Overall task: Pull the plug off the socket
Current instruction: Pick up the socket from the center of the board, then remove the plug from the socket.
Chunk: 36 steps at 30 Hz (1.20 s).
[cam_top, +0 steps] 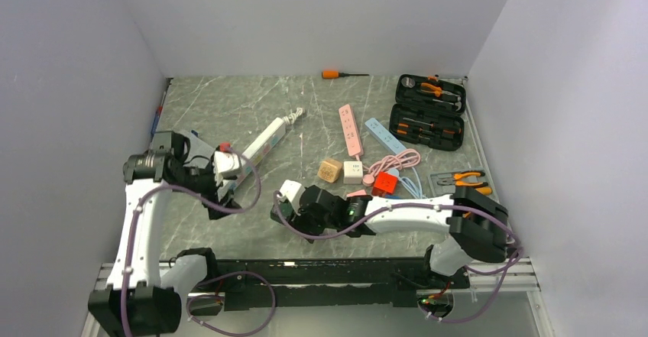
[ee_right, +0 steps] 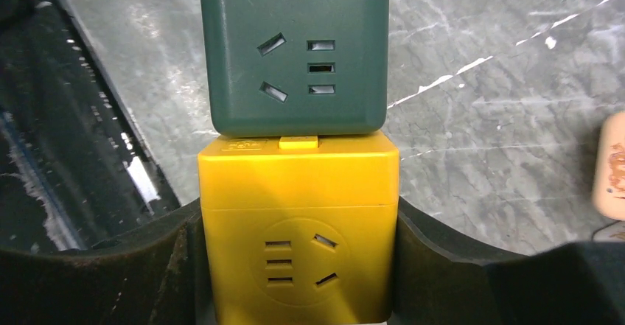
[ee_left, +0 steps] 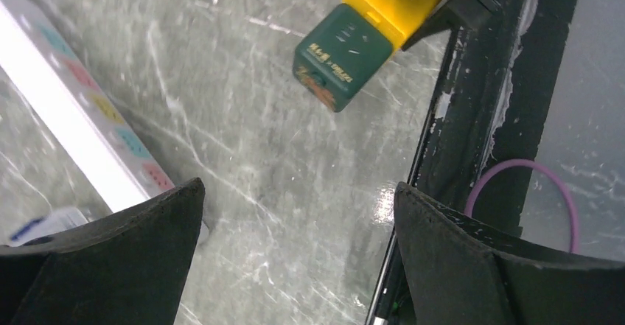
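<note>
Where white walls meet, a grey marbled tabletop spreads.

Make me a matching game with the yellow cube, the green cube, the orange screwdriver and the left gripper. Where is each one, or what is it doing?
Things:
1. yellow cube
2. green cube
3. orange screwdriver
4. left gripper

Places and states:
A. wide open, holding nothing
B. lying at the very back
C. squeezed in the right gripper
D. joined onto the yellow cube's end

Pairs: 1-C, 2-D, 3-B, 4-A
</note>
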Tool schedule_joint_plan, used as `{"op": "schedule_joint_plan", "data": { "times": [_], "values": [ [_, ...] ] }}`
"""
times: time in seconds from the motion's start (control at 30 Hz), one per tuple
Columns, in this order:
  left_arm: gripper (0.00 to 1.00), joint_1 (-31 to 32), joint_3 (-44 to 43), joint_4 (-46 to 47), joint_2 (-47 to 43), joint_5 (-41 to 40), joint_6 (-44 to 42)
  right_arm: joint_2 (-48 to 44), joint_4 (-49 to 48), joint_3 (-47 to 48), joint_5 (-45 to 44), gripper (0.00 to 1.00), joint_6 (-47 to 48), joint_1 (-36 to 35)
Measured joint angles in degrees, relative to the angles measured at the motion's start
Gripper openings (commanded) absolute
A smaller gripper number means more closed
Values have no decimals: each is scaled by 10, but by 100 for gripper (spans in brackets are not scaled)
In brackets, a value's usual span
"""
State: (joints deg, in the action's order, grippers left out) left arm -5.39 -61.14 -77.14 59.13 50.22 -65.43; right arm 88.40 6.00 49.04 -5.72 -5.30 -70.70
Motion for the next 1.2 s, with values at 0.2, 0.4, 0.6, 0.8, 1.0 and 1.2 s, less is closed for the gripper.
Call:
{"op": "schedule_joint_plan", "data": {
  "times": [0.2, 0.4, 0.6, 0.8, 1.0, 1.2],
  "values": [
    [99, 0, 16, -78, -75, 64, -164, -58, 15, 6, 40, 0, 31, 0],
    [100, 11, 39, -107, -77, 123, -235, -70, 22, 44, 75, 0, 61, -4],
    [99, 60, 53, -101, -63, 145, -246, -70, 45, 93, 88, 0, 82, -14],
    [99, 95, 66, -36, -49, 155, -191, -69, 47, 117, 92, 0, 94, -26],
    [99, 120, 83, -11, -46, 155, -174, -69, 47, 124, 92, 0, 103, -29],
    [93, 130, 96, -11, -33, 156, -172, -68, 47, 126, 92, 0, 103, -31]
  ]
}}
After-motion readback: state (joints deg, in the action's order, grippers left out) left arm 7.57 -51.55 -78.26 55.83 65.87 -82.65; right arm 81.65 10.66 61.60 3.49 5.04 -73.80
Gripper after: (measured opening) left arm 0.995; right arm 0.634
